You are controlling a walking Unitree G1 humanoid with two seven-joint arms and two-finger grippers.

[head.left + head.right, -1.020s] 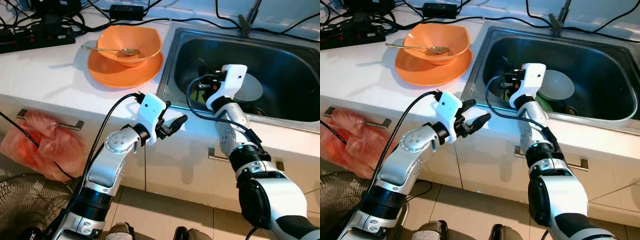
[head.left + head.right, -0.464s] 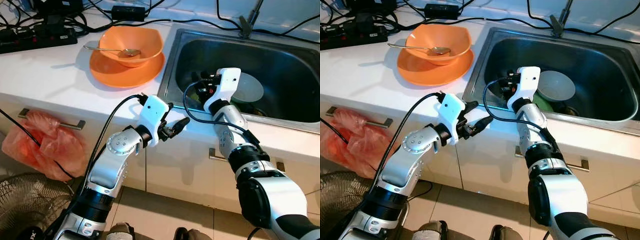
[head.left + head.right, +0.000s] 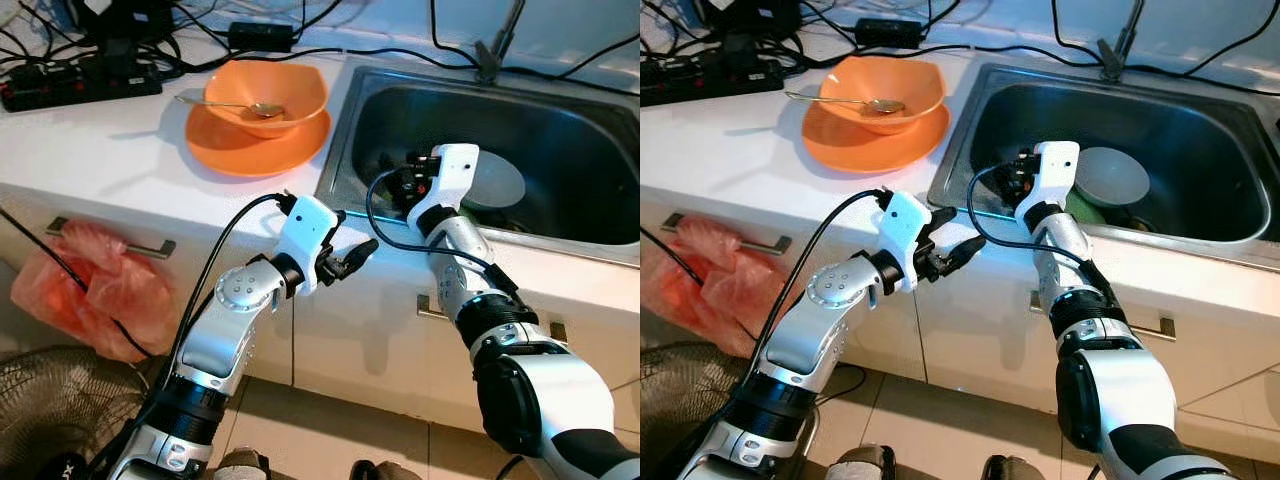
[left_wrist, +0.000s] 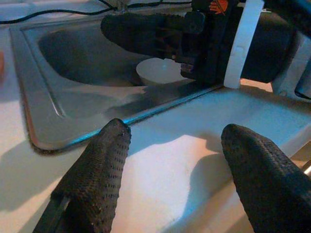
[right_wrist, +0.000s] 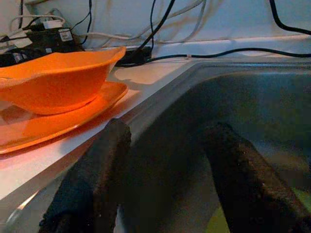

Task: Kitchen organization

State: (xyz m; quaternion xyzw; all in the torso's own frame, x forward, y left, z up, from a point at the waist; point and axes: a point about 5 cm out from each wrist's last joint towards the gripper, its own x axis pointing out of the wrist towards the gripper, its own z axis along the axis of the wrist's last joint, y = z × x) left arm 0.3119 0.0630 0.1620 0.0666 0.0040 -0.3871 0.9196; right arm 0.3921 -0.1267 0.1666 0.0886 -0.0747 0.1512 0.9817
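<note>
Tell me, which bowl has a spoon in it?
The orange bowl, sitting on the orange plate on the counter, has the spoon resting in it. The white bowl down in the sink has no spoon.

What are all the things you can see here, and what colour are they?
Bowl: one, orange, on the plate.
Plate: one, orange, on the counter left of the sink.
Spoon: one, metal, lying in the orange bowl.
Sink: one, steel, set in the counter.
Dish: one, white, in the sink.
Green thing: one, beside the dish; cannot tell what.
Counter: one, white.
Power strip: one, black, back of counter.
Plastic bag: one, red, on the drawer handle.
Fan: one, dark, on the floor.
Left gripper: open, over the counter edge.
Right gripper: open, above the sink.
</note>
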